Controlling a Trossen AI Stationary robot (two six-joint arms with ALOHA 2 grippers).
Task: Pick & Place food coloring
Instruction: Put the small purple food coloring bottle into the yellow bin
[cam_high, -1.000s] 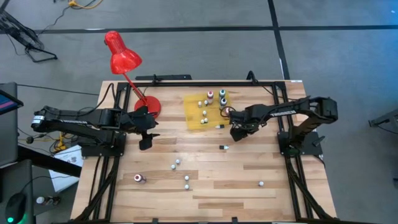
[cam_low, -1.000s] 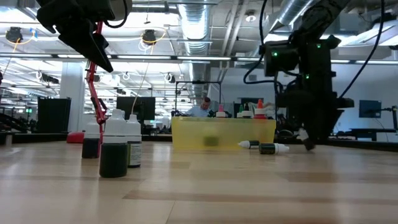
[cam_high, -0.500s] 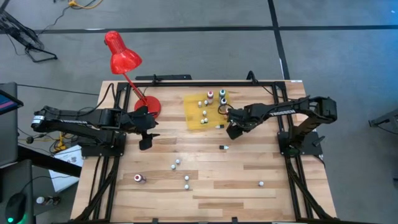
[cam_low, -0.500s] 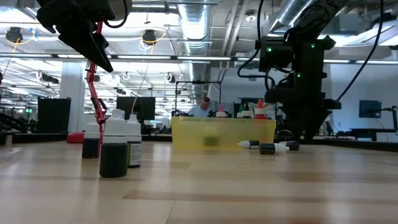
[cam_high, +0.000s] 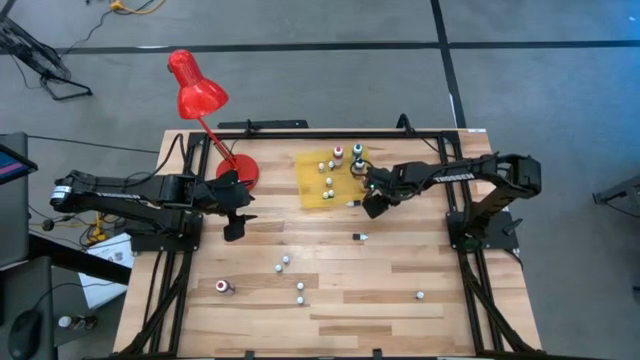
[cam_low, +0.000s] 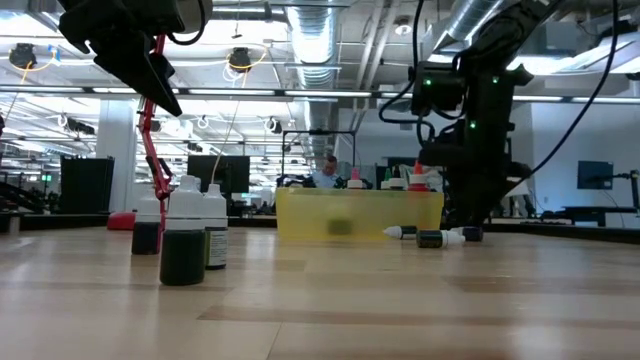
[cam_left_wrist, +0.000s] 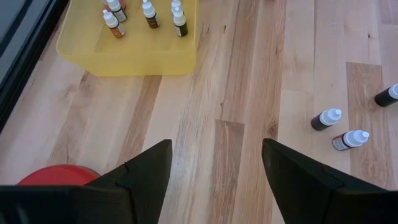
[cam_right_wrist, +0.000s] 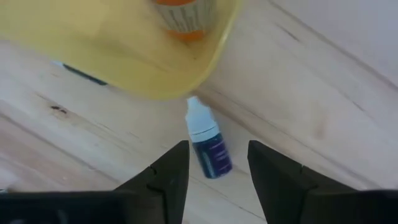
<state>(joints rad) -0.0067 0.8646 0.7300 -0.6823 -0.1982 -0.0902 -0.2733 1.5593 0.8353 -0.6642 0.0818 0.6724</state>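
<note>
As right end effector hovers agape — blue bottle below | left agape — empty

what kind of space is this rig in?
Probably an open-plan lab or office. The low view shows exposed ceiling ducts and rows of monitors behind the wooden table; a person sits at a desk. The high view shows grey carpet.

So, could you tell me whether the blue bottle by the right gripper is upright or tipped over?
Tipped over. The blue bottle lies flat on the table, its white tip toward the yellow tray corner, just ahead of the open right gripper.
</note>
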